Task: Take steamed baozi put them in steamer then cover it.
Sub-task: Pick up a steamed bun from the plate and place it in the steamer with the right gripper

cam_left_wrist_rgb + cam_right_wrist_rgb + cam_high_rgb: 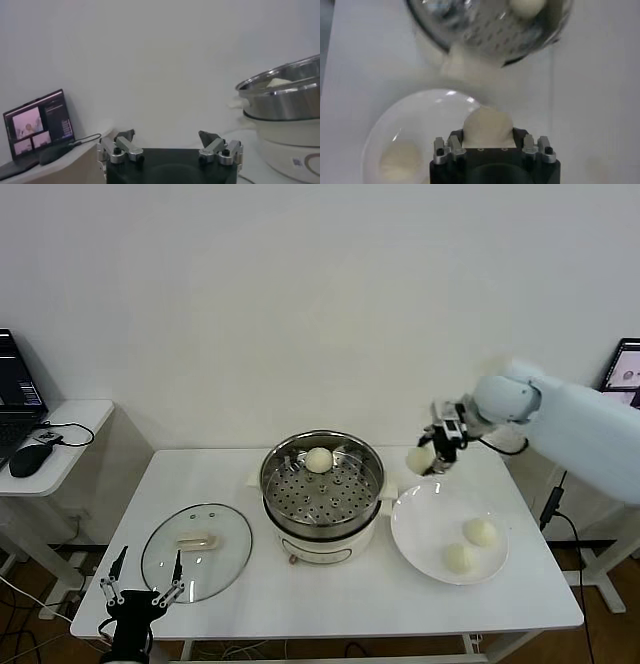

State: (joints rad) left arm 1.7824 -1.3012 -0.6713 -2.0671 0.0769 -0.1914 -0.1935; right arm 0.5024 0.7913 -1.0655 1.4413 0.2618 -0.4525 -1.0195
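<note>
Head view: right gripper (432,452) is clamping a baozi (421,459) above the plate (420,529), one's sitting in the steamer (322,476), two are waiting, cover (197,551) is lying off; left gripper (140,594) is idling open.

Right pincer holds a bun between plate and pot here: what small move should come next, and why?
Probably carry it leftward over the shiny round steel steamer pot and lower. The right pincer grips one round off-white dough bun in the air above the flat white plate; the perforated tray holds one bun, and two wait. The left pincer idles beside the clear glass lid.
</note>
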